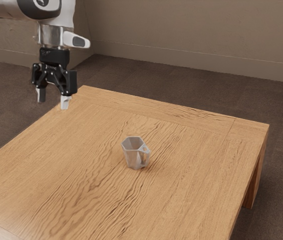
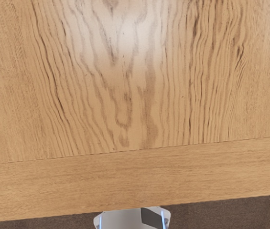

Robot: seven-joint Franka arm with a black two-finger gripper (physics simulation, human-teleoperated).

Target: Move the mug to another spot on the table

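Observation:
A small grey faceted mug (image 1: 135, 152) stands upright near the middle of the wooden table (image 1: 71, 185), its handle toward the exterior view's right. My gripper (image 1: 53, 100) hangs in the air above the table's left end, well to the left of the mug and clear of it. Its two fingers stand apart with nothing between them, so it is open. The wrist view looks straight down on bare wood grain and the table's border strip (image 2: 135, 181), with floor beyond the edge.
Dark carpeted floor (image 1: 281, 150) surrounds the table, and a beige wall runs along the back. The table's right edge (image 1: 254, 170) drops off past the mug. A pale part of the arm's base (image 2: 132, 219) shows beside the table edge in the wrist view.

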